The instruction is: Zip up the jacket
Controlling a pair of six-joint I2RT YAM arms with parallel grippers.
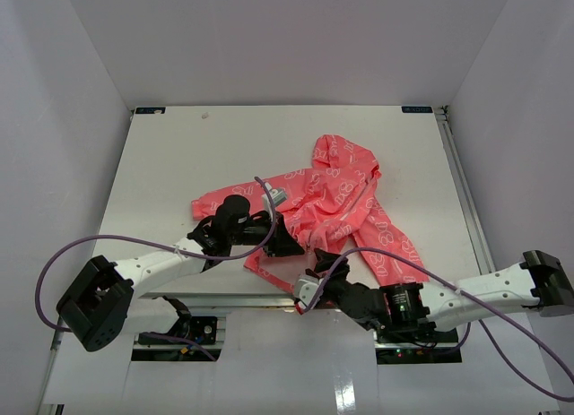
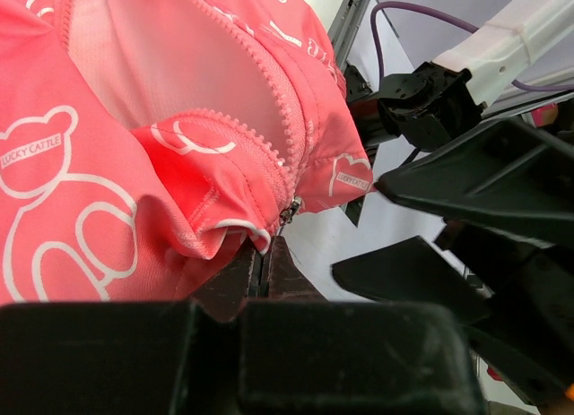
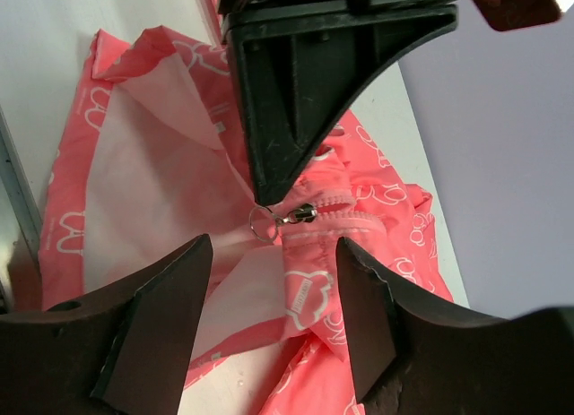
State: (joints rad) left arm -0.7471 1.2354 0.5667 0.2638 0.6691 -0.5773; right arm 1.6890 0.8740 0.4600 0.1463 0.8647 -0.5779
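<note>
Coral-pink fabric of the jacket point(image 1: 345, 200) lies crumpled on the table point(image 1: 179, 155), right of centre in the top view, with some white lining showing. The left gripper point(image 2: 266, 255) is pinched tight on the lower hem just beside the slider point(image 2: 289, 209), at the bottom centre of its wrist view. The right gripper point(image 3: 273, 254) has its fingers wide with nothing between them, and the ring pull point(image 3: 265, 222) hangs just above the gap. I judge the step to be the approach to the pull, with the zipper not yet run up. Next, the right fingers should reach around the pull, close on it, and draw it along the teeth point(image 2: 291, 133) while the left anchors the hem.
</note>
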